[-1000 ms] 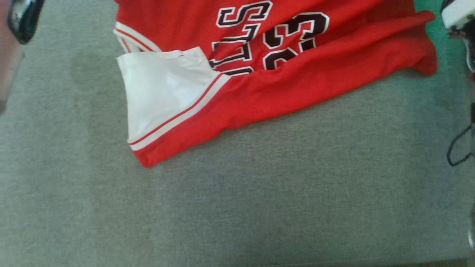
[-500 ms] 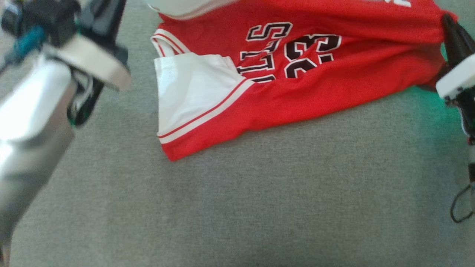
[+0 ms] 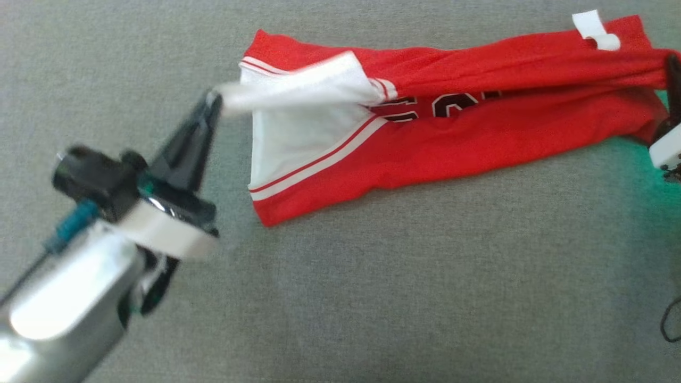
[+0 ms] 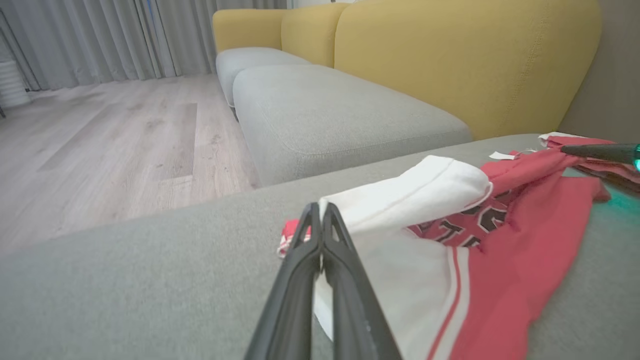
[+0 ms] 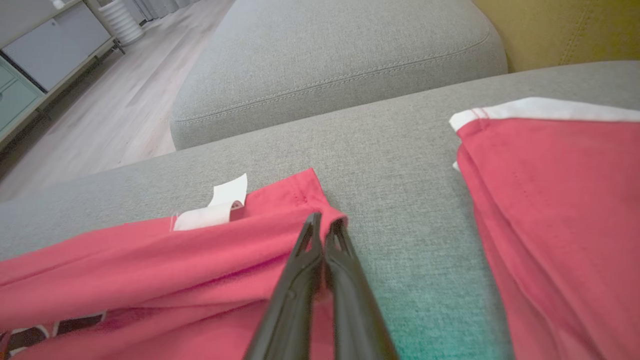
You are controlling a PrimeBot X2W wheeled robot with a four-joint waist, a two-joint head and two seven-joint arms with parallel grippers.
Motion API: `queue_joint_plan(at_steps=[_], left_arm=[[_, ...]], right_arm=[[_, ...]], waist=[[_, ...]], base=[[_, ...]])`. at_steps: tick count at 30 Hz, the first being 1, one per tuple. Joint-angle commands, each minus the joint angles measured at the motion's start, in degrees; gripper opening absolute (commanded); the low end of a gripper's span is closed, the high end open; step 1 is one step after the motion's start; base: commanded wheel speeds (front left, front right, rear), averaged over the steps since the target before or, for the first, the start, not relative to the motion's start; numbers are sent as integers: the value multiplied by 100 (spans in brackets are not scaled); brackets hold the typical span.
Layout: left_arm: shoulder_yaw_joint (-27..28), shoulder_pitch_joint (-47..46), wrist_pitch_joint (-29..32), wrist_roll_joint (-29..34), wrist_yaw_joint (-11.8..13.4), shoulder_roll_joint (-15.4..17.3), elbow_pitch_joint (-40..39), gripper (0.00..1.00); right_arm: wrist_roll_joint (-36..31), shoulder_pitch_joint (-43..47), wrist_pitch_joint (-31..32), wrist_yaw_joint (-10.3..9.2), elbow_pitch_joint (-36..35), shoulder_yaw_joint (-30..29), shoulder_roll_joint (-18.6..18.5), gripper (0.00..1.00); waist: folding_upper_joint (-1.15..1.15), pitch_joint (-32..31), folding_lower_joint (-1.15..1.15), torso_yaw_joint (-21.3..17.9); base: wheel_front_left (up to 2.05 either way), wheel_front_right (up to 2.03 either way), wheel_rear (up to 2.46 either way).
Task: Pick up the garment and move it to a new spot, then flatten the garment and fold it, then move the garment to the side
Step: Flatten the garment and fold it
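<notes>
Red jersey (image 3: 479, 127): white side panel, red-and-white striped trim, black lettering partly hidden in folds, white tag near hem. Stretched lengthwise on grey cushion (image 3: 372, 298). Left gripper (image 3: 213, 100) pinched on white corner; right gripper (image 3: 673, 66) pinched on red hem corner.

Head camera looks steeply down at the grey cushion (image 3: 372, 298). 2 wrist cameras skim low along it. All 3 share the red garment (image 3: 479, 127).
</notes>
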Motion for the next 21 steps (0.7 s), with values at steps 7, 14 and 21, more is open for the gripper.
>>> queue_joint_plan(at_steps=[7,14,21], left_arm=[[-8,454,-25,-163,181,-33,-262,0],[-80,821,-36,-272,230,-399,145,100],[426,1372,-44,110,773,-880,221,100]], right_arm=[[-232,13,-52,-11,46,-101,-59,10],[-391,56,-307,-11,270,-202,131,100],[-230,562,-852,-11,33,-151,540,100]], waist=[[0,58,1,79],[0,-213,1,12],[0,-773,1,-90]], base=[[0,0,0],[0,0,0],[0,0,0]])
